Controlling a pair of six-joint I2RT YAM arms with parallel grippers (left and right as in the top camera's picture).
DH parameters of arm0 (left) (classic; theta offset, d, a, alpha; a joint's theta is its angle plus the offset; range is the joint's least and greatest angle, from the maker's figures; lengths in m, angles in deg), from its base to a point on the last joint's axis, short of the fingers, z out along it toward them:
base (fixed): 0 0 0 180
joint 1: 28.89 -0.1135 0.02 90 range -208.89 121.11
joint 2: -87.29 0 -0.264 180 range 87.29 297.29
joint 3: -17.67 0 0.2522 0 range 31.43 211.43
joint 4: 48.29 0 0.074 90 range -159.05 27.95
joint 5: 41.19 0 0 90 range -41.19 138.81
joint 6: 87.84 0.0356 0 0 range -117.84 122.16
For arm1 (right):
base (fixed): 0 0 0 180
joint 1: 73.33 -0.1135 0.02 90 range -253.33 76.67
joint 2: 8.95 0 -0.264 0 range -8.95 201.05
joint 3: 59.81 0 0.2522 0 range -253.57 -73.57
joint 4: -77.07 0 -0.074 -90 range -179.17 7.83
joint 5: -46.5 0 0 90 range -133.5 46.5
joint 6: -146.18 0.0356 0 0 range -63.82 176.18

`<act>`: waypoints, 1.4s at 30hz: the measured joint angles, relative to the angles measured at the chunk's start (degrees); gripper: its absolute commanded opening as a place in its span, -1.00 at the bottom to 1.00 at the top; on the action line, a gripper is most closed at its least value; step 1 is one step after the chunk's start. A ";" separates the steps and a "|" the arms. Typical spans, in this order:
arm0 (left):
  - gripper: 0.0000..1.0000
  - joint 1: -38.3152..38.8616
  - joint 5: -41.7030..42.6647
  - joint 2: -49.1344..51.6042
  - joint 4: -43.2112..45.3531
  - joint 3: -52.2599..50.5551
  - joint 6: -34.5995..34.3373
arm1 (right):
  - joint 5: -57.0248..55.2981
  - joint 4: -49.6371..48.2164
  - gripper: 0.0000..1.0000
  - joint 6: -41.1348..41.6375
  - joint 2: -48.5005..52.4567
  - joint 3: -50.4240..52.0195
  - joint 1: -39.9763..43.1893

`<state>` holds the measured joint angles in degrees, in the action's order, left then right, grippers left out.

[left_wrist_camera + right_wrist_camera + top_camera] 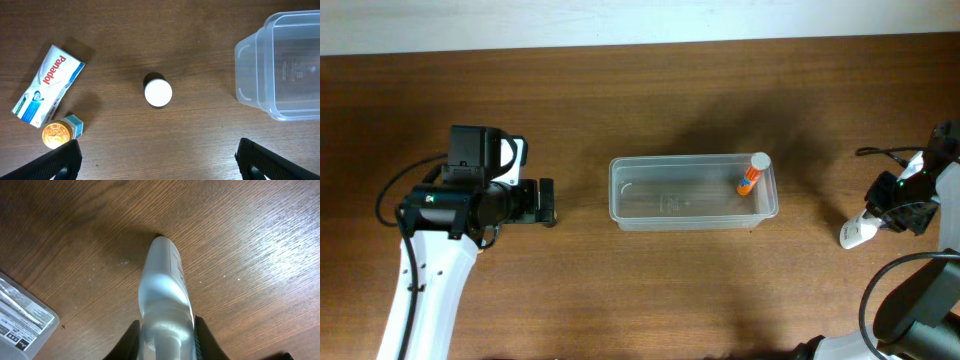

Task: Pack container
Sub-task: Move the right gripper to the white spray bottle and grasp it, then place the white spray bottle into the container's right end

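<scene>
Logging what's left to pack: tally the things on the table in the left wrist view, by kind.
Clear container: 1
Panadol box: 1
White-capped bottle: 1
Small gold-topped item: 1
Total: 4

The left wrist view looks down on a brown wooden table (200, 30). At the middle stands a small dark bottle (158, 91) with a round white cap, seen from above and apart from everything else. Far to the left lies a white and blue Panadol box (49, 84), tilted on the wood. Just nearer than it sits a small round item with a gold top (55, 135), its blue and white body showing beside the top. At the right edge stands the container (248, 75), clear plastic with rounded corners, partly cut off by the frame. The left gripper (157, 152) has its two dark fingers (50, 165) spread wide at the near corners, nothing between them.
</scene>
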<state>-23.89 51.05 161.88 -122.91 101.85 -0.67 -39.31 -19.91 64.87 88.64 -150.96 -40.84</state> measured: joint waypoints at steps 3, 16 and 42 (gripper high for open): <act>0.99 0.00 -0.02 0.00 0.02 0.00 0.00 | 0.76 1.68 -0.70 -0.59 0.00 -0.09 -0.09; 0.99 0.00 0.00 0.00 0.00 0.00 -0.02 | 1.97 11.43 -0.71 -5.88 -11.28 -13.31 -15.98; 0.99 0.00 -0.02 0.00 0.00 0.00 0.00 | 1.29 -3.06 -0.67 -2.84 -5.40 -2.05 -36.61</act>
<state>-23.89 51.03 161.88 -122.91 101.85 -0.67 -38.02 -22.97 62.03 83.24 -153.01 -77.45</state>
